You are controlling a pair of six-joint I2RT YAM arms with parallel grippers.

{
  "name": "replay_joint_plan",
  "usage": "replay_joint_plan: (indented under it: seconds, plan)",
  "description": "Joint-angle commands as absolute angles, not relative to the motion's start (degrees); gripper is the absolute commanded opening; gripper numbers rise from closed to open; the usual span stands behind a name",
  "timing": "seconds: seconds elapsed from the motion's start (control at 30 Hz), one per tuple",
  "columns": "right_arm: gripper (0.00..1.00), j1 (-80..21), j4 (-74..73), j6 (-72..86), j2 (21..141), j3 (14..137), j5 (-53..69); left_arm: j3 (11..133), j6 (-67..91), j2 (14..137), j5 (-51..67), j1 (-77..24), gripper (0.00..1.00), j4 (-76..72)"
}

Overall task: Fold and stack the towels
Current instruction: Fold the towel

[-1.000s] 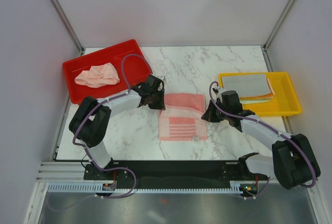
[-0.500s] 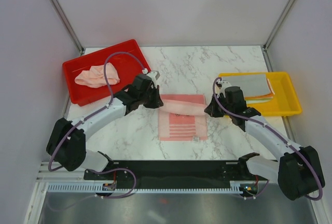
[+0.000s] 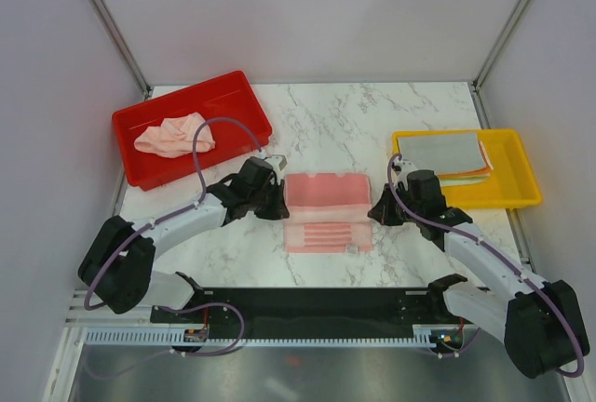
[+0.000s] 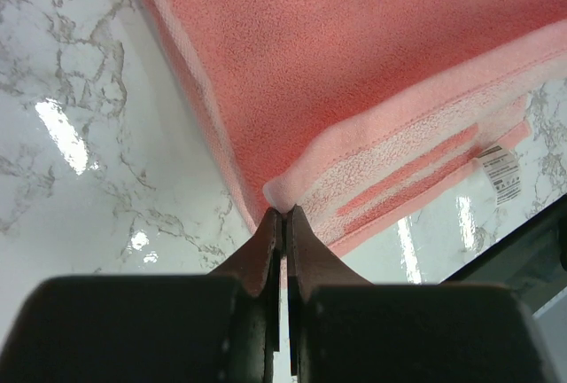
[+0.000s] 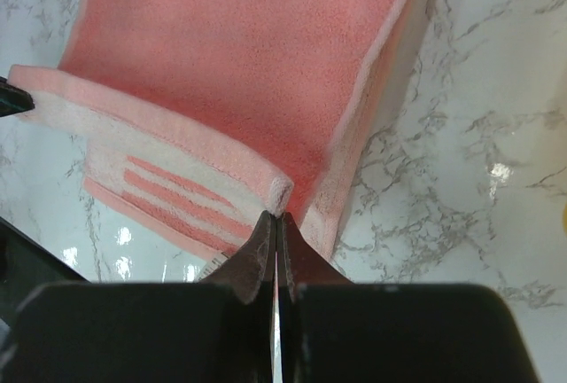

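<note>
Item: one pink towel (image 3: pixel 326 195), spreading toward twelve o'clock from my fingertips. Left gripper (image 4: pixel 283 223), right gripper (image 5: pixel 276 223) — each clamped on a folded corner.

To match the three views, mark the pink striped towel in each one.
Top external: towel in the middle of the picture.
Left wrist: towel fills the upper right, its folded corner at the left pincer.
Right wrist: towel fills the upper middle, its folded corner at the right pincer.
Shared landmark: the stripes on the layer under the fold.
</note>
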State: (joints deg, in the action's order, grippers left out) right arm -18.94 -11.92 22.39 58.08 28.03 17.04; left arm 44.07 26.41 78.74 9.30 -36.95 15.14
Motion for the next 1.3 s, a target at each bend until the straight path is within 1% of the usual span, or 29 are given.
replay_joint_plan:
  seconds: [0.0,0.5,0.73,0.83,0.9,1.0,1.1,1.27]
  plan:
    - [0.00,-19.3,-9.4,25.0,57.1,26.9,19.2,43.2,28.1,77.6,9.7,-37.6,0.02,11.6]
    - [0.00,-21.1,-9.3,30.8,54.6,22.6,18.0,39.3,29.0,76.6,8.5,-39.5,0.02,10.2]
    - [0.00,-21.3,-8.5,33.9,54.0,19.4,15.1,36.4,29.7,76.7,8.3,-40.2,0.02,8.3]
    - [0.00,-21.4,-7.8,35.2,52.8,18.2,15.6,35.7,30.0,76.6,8.4,-40.5,0.04,7.7]
    - [0.00,-21.6,-7.0,35.4,51.7,17.2,16.4,34.8,30.1,75.9,8.3,-41.0,0.06,6.8]
    - [0.00,-21.5,-7.1,35.1,48.5,16.7,16.8,33.4,30.3,73.5,8.3,-41.4,0.02,5.0]
    - [0.00,-21.7,-7.9,34.3,45.2,17.4,16.1,33.6,30.3,70.7,7.2,-41.5,0.02,5.0]
    - [0.00,-21.6,-9.1,32.8,44.8,20.1,16.5,35.5,30.1,68.0,5.5,-41.5,0.02,6.7]
